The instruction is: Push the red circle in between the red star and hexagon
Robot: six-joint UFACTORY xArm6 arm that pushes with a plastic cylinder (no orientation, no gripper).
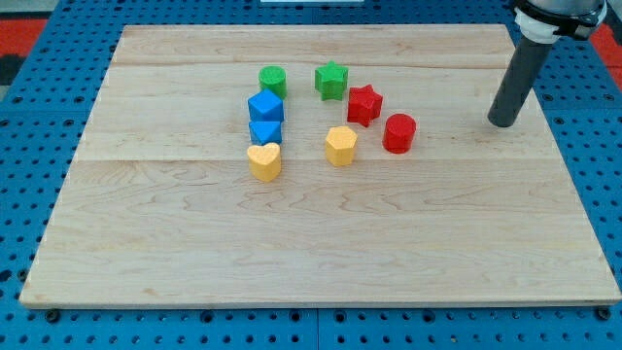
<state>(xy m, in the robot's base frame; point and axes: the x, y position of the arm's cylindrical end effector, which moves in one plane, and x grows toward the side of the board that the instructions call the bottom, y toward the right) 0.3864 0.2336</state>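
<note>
The red circle lies right of the board's middle. The red star sits just up-left of it, nearly touching. The yellow hexagon lies to the circle's left, a small gap apart. My tip is at the end of the dark rod, well to the right of the red circle and touching no block.
A green star and a green circle lie near the top middle. A blue cube, a blue triangle and a yellow heart form a column on the left. The wooden board sits on a blue pegboard.
</note>
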